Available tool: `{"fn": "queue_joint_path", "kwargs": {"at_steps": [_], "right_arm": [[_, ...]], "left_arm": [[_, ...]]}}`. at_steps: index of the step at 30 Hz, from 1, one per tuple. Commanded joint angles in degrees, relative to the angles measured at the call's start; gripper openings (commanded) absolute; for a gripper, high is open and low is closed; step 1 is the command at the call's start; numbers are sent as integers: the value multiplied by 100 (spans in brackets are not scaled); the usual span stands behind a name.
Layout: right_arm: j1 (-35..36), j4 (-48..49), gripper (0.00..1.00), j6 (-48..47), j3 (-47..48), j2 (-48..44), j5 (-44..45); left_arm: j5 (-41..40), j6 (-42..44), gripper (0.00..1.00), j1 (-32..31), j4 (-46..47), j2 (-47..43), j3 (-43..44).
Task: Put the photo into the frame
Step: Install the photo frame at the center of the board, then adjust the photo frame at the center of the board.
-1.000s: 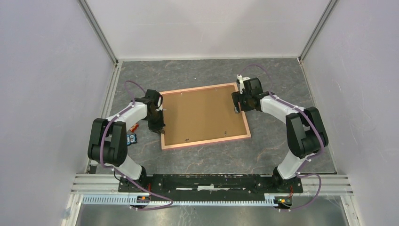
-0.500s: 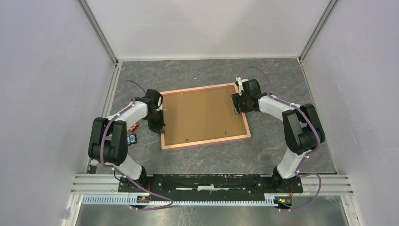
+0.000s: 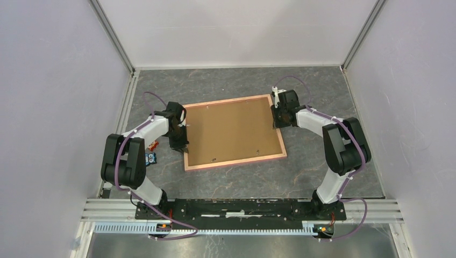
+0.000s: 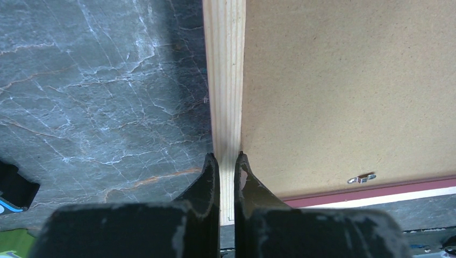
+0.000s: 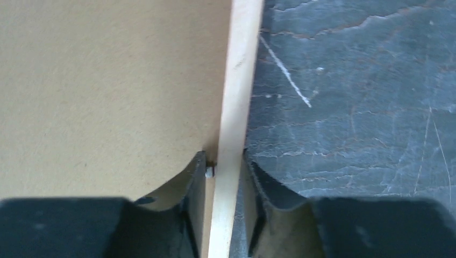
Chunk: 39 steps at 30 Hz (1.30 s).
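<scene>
Narrowing its jaws, the right tool (image 5: 223, 156) straddles the right rail of the frame (image 3: 236, 160), with a sliver of gap left on the board side. The pink frame lies back-up on the gray table (image 3: 322, 161), board seated inside it. The left tool (image 4: 227, 157) pinches the frame's left rail by its near corner.

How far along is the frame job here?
Looks done: the board sits in the back-up frame; the photo is not visible, maybe beneath. In hand: left gripper clamps the left rail, right gripper straddles the right rail. Left: probably turning the frame over to check.
</scene>
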Motion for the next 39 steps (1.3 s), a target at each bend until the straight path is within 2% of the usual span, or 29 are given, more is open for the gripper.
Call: {"fn": "queue_joint_path", "kwargs": {"at_steps": [1,5,10,12,14,16,19,22,25,27,29,32,35,39], "right_arm": [[8,-17,22,-9,2,118,79],[12,-19,0,61,-35,51,-94],[7,-22,0,83,-26,-24,-170],[14,-114,10,82,68,-46,-183],[10,-133,32,102,118,-105,-280],[10,-54,47,143,87,-197,-426],[4,138,57,249,-11,-260,-773],[5,356,64,347,-96,-217,-1048],[5,447,68,354,24,-35,-1271],[4,470,70,344,232,143,-1327],[6,455,71,331,544,371,-1381],[6,359,72,333,1154,756,-1442],[9,53,73,257,1826,1090,-1544],[22,-395,77,30,2289,972,-1210]], "left_arm": [[-56,331,2,-37,38,57,96],[-51,323,2,-36,41,57,96],[-33,314,2,-35,39,55,100],[-30,299,2,-36,37,55,96],[-12,266,2,-36,41,60,79],[-7,198,2,-37,40,59,70],[189,139,2,-36,39,36,39],[640,109,2,-35,10,-1,-8],[1548,-69,4,-74,112,-203,-254],[1889,-324,8,-305,313,-464,-519],[1952,-616,12,-827,424,-714,-654],[2222,-1151,22,-1603,762,-910,-849],[2437,-1464,38,-2208,1137,-1096,-1025],[2231,-974,60,-2295,832,-1461,-807]]}}
